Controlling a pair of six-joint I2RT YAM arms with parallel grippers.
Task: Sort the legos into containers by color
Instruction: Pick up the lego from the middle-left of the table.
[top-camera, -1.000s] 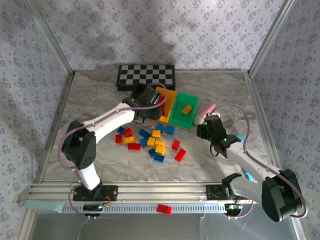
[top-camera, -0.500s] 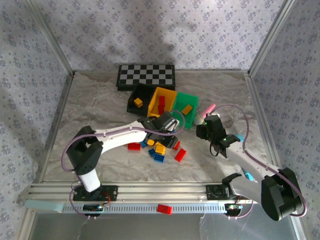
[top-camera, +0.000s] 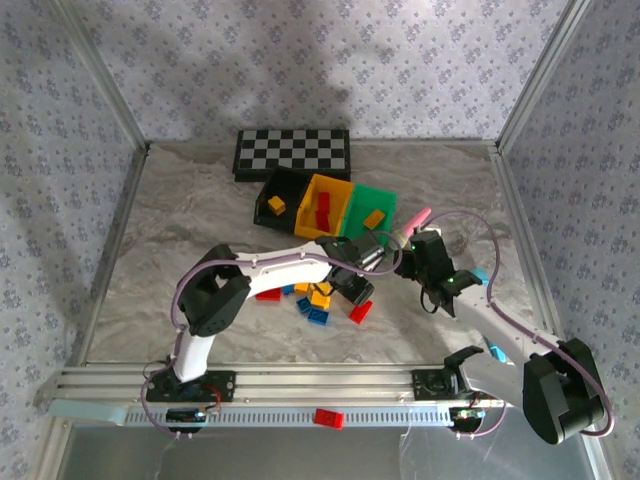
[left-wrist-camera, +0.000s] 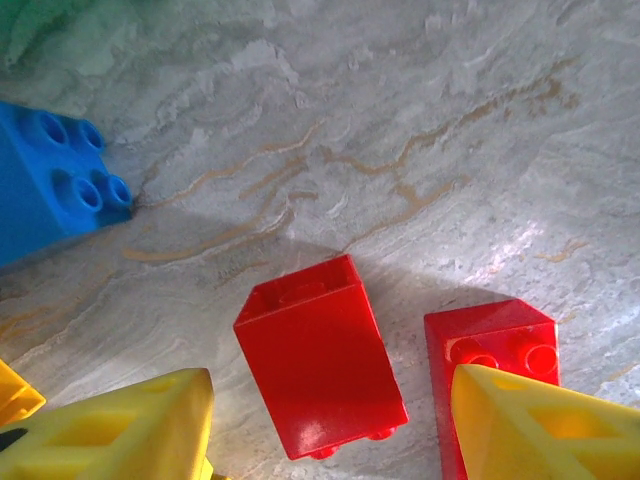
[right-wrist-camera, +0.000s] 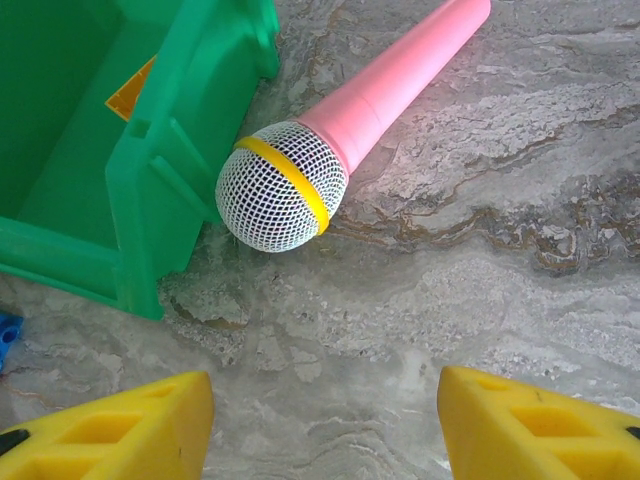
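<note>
My left gripper (left-wrist-camera: 326, 392) is open and low over the table, a red lego (left-wrist-camera: 320, 370) lying on its side between the yellow fingers (left-wrist-camera: 130, 425), with a gap on each side. A second red lego (left-wrist-camera: 490, 335) sits partly under the right finger, and a blue one (left-wrist-camera: 50, 190) lies further left. From above, the left gripper (top-camera: 352, 272) reaches to the right end of the pile of legos (top-camera: 312, 296). The black (top-camera: 283, 184), yellow (top-camera: 341, 190) and green (top-camera: 386, 194) containers stand behind. My right gripper (right-wrist-camera: 325, 400) is open over bare table beside the green container (right-wrist-camera: 150, 190).
A pink toy microphone (right-wrist-camera: 300, 170) lies against the green container's corner, just ahead of my right gripper (top-camera: 408, 250). A checkered board (top-camera: 292, 152) lies at the back. One red lego (top-camera: 327, 417) rests on the front rail. The left arm stretches across the pile.
My left arm has swung from over the containers, forward and right, down to the red legos at the pile's right end. The right arm has stayed still.
</note>
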